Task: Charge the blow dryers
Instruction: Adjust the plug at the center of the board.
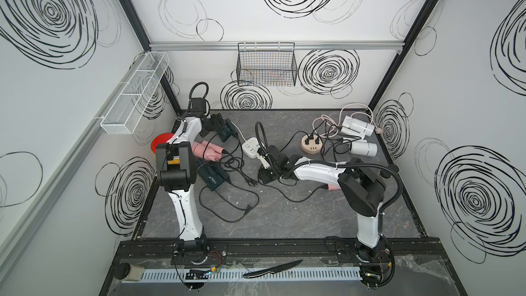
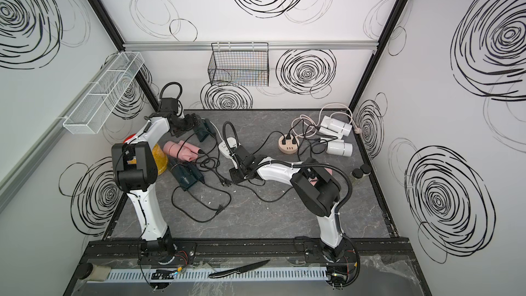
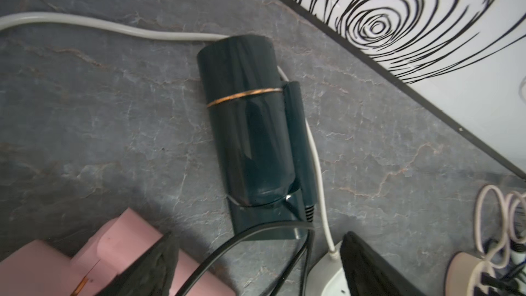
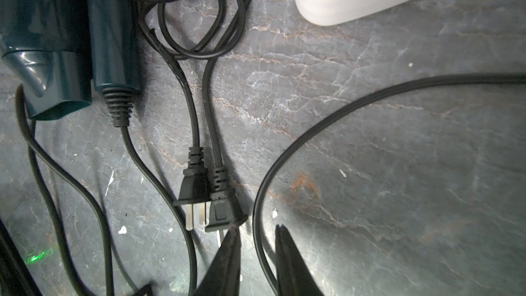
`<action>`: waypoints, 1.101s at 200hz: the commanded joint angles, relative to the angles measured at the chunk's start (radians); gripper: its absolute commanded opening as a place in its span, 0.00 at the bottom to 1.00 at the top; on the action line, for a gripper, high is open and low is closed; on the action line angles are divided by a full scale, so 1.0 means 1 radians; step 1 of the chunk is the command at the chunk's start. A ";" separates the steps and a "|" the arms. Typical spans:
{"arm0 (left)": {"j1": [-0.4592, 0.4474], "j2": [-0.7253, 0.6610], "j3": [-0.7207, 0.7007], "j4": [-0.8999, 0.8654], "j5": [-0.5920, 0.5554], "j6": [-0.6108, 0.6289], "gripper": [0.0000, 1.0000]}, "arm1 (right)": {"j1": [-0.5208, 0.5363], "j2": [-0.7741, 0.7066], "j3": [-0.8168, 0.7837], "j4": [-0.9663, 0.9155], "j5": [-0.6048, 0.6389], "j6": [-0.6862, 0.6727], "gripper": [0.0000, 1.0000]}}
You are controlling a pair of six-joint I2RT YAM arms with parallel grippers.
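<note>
A dark teal blow dryer (image 3: 250,138) lies folded at the back left, also seen in a top view (image 1: 226,133). My left gripper (image 3: 256,269) hovers open just in front of it, its black cord (image 3: 222,254) running between the fingers. Pink dryers (image 1: 207,150) and a second teal dryer (image 1: 212,176) lie nearby. Two white dryers (image 1: 357,126) sit at the back right, plugged into the round beige hub (image 1: 312,145). Another pink dryer (image 1: 330,187) peeks from under my right arm. My right gripper (image 4: 259,249) is narrowly open astride a black cord (image 4: 341,109), beside two loose plugs (image 4: 193,192).
The white power strip (image 1: 250,147) sits mid-table between the arms. Tangled black cords and a third loose plug (image 1: 248,208) spread across the middle. A red-and-yellow object (image 2: 159,158) stands behind my left arm. Small bottles (image 2: 360,173) are at the right edge, a knife (image 1: 273,269) at the front.
</note>
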 commanded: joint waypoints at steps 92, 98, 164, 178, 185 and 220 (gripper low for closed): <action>-0.004 -0.040 -0.111 -0.027 0.096 0.086 0.53 | -0.003 -0.062 -0.047 0.026 0.011 0.014 0.26; -0.004 -0.052 -0.119 -0.019 0.112 0.083 0.48 | -0.004 -0.062 -0.049 0.027 0.013 0.014 0.26; -0.040 -0.318 -0.200 0.046 0.241 0.061 0.12 | -0.038 -0.094 -0.080 0.035 0.023 0.037 0.24; -0.063 -0.388 -0.222 0.046 0.250 0.071 0.05 | -0.051 -0.107 -0.082 0.039 0.012 0.032 0.24; -0.074 -0.421 -0.236 0.049 0.252 0.074 0.05 | -0.060 -0.111 -0.080 0.040 0.003 0.029 0.24; -0.115 -0.553 -0.292 0.081 0.313 0.062 0.05 | -0.121 -0.121 -0.056 0.088 -0.112 -0.015 0.31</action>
